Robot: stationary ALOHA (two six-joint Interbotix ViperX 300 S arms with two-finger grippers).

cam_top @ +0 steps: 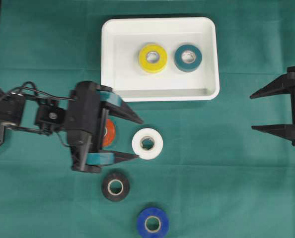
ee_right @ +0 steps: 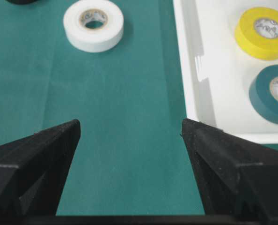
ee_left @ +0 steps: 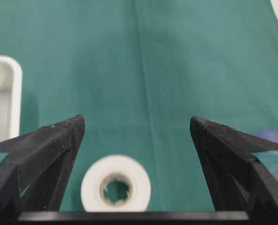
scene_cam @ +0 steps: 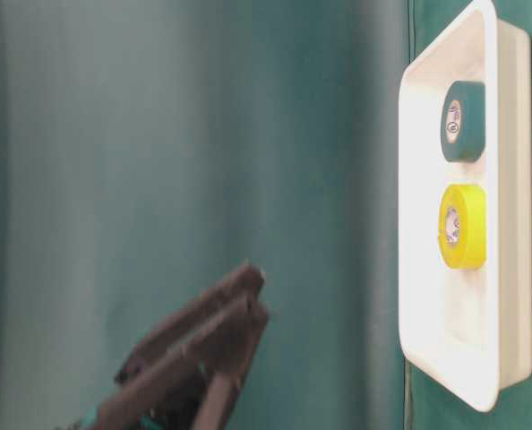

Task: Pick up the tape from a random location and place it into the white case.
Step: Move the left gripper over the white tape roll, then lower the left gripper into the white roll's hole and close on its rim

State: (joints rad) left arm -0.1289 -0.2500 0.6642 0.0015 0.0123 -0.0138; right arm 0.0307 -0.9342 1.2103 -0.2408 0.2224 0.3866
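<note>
You have the left gripper (cam_top: 137, 138) with its black jaws spread wide and nothing between them, hanging over the green cloth (cam_top: 212, 163) just below the white case (cam_top: 209, 59), a shallow white plastic tray with rounded corners. A white roll of tape (cam_top: 147, 143) lies flat on the cloth just beyond its fingertips, and an orange roll (cam_top: 109, 133) shows partly under the gripper body. A black roll (cam_top: 115, 186) and a blue roll (cam_top: 152, 223) lie lower on the cloth. Inside the case, a yellow roll (cam_top: 153, 58) and a teal roll (cam_top: 188, 57) sit side by side. Your right gripper (cam_top: 252, 111) waits at the right edge, jaws also wide apart and empty.
</note>
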